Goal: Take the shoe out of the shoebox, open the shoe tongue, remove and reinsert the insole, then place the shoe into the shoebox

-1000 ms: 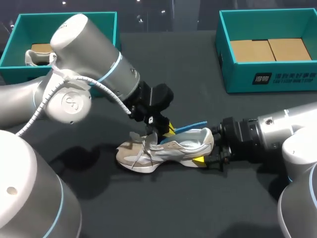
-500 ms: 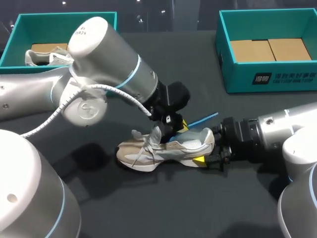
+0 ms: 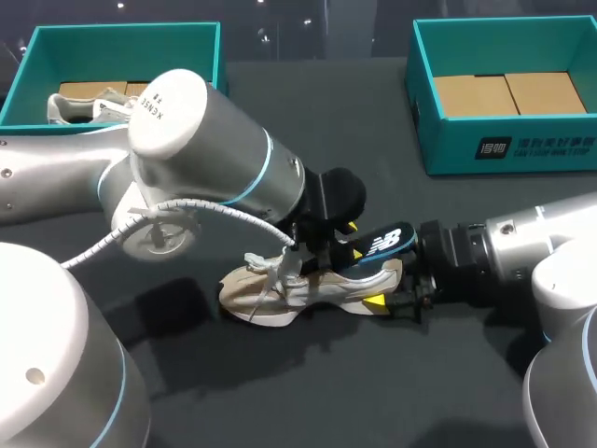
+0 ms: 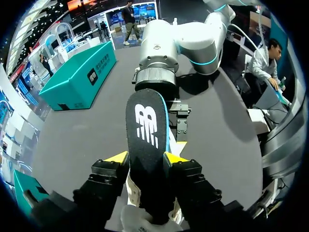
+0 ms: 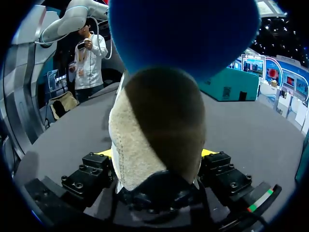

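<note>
Head view: since a second ago the insole (image 3: 381,245), pinched in the left jaws, has been turned face-up. On the counter (image 3: 373,392), the heel is clamped by the right jaws. Reinsertion is judged partly complete.

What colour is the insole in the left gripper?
The insole is black, white logo, blue rim; left wrist view.

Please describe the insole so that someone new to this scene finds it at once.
On the dark table, a beige sneaker lies in front of two teal shoeboxes. Above its heel, the left end effector holds the insole: the only flat black piece, blue-edged, with a white logo.
</note>
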Robot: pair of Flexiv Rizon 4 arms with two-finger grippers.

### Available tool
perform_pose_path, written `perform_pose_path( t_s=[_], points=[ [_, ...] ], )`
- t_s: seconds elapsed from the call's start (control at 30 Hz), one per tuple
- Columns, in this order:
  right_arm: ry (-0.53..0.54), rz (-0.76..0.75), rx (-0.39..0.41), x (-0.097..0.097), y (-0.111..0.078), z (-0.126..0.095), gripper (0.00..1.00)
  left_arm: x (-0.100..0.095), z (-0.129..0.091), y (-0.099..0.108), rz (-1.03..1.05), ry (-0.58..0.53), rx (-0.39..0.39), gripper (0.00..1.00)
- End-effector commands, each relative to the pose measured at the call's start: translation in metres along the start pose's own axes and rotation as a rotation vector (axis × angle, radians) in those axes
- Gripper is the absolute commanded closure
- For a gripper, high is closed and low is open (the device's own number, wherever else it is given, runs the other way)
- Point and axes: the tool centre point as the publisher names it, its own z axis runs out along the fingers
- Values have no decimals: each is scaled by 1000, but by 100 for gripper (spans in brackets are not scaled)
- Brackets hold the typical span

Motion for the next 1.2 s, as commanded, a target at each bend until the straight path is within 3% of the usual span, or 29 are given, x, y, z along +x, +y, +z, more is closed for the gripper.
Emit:
perform_pose_path(
  t_s=[0.03,0.33,0.8,0.9,0.97,1.0,1.2],
  points=[
    [-2,1,3,1,1,0,100,6,2,0,5,-51,-3,54],
    [-2,1,3,1,1,0,100,20,12,-3,57,-111,-8,48],
    [-2,1,3,1,1,0,100,14,42,-4,37,-204,-65,52],
    [-2,1,3,1,1,0,100,13,44,-4,31,-211,-69,66],
    [-2,1,3,1,1,0,100,11,42,-2,24,-214,-68,94],
    [-2,1,3,1,1,0,100,10,41,-1,20,-214,-67,100],
    [-2,1,3,1,1,0,100,6,31,3,0,-209,-50,100]
  ],
)
